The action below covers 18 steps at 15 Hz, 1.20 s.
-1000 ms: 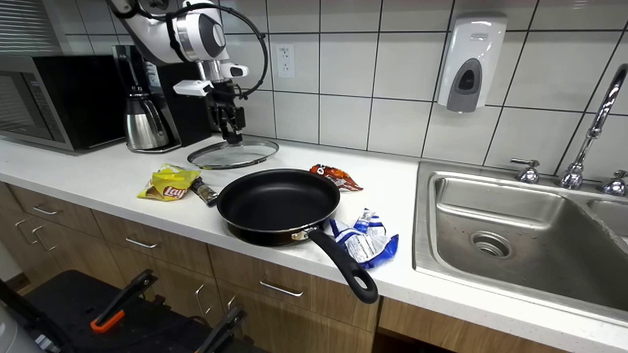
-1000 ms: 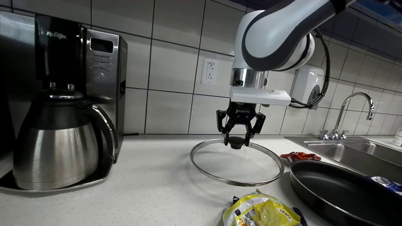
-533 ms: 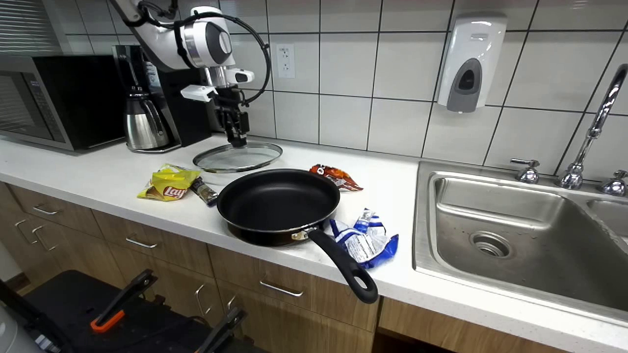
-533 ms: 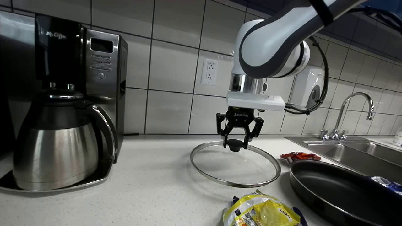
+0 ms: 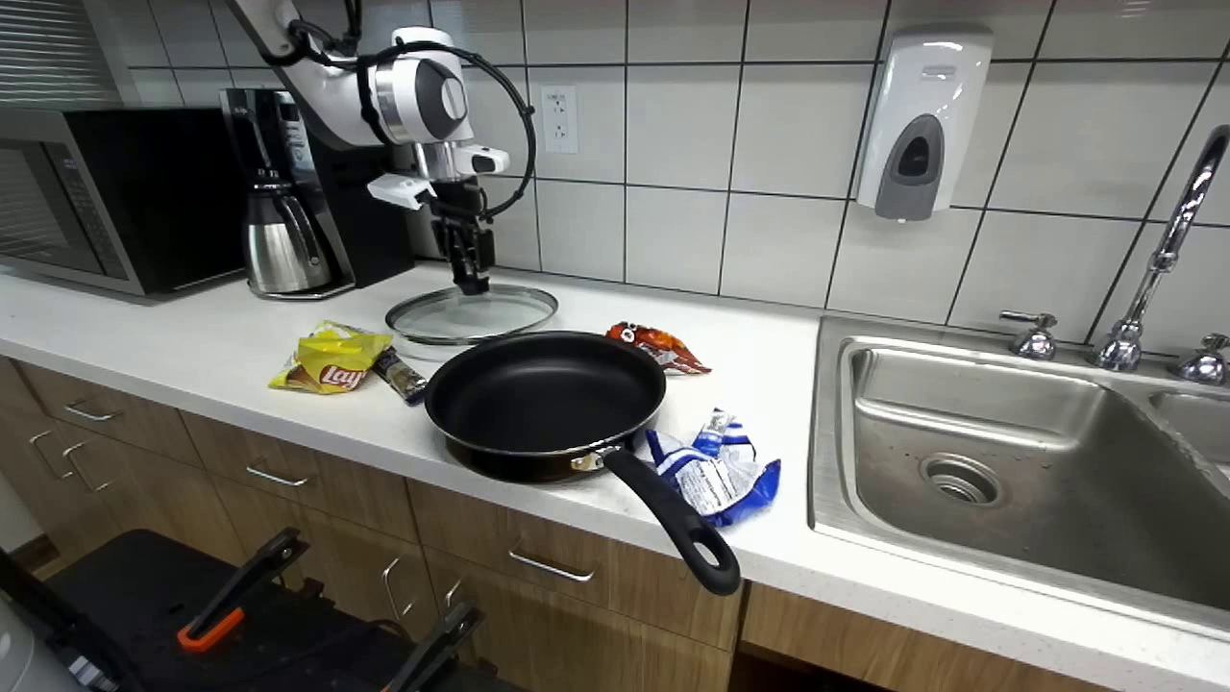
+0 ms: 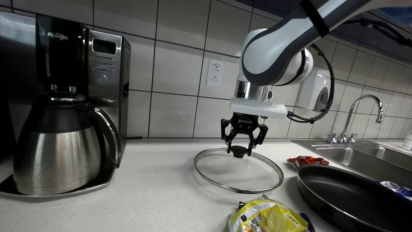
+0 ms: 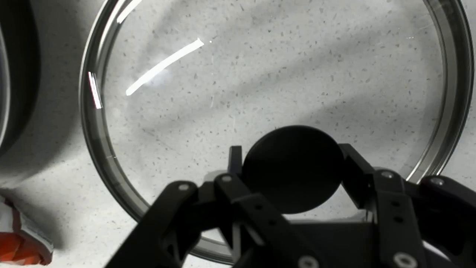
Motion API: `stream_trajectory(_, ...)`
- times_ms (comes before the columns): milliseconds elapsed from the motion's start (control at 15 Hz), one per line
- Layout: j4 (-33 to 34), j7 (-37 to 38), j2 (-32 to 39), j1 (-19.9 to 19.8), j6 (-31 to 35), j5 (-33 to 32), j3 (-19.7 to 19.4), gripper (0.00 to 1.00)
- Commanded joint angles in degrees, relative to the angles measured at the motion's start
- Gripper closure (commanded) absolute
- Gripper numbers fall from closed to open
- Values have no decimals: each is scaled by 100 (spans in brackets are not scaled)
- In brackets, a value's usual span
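Note:
My gripper (image 6: 239, 150) is closed around the black knob (image 7: 293, 169) of a round glass lid (image 6: 238, 172) with a metal rim. One finger stands on each side of the knob in the wrist view. In an exterior view the lid (image 5: 471, 314) lies level, close above or on the counter; I cannot tell whether it touches. In front of it stands a black frying pan (image 5: 548, 394), its handle pointing toward the counter edge. A yellow chip bag (image 5: 332, 358) and a dark wrapper (image 5: 400, 377) lie left of the pan. A red-orange bag (image 5: 658, 348) sits behind it.
A blue-white bag (image 5: 716, 471) lies by the pan's handle. The coffee maker with its steel carafe (image 6: 59, 158) stands beside the lid, and a microwave (image 5: 115, 192) is past it. A tiled wall (image 5: 673, 231) runs behind; the sink (image 5: 831, 461) is at right.
The arm has come down a little, carrying the lid with it. In an exterior view both have shifted right, nearer the pan. The grip on the knob is unchanged.

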Motion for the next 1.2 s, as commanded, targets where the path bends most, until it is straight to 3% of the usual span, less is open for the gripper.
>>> stream_trajectory(0, 220, 116, 74, -50, 12, 163, -45, 61)
stream_trajectory(1133, 256, 515, 297, -46, 271, 347, -174, 61)
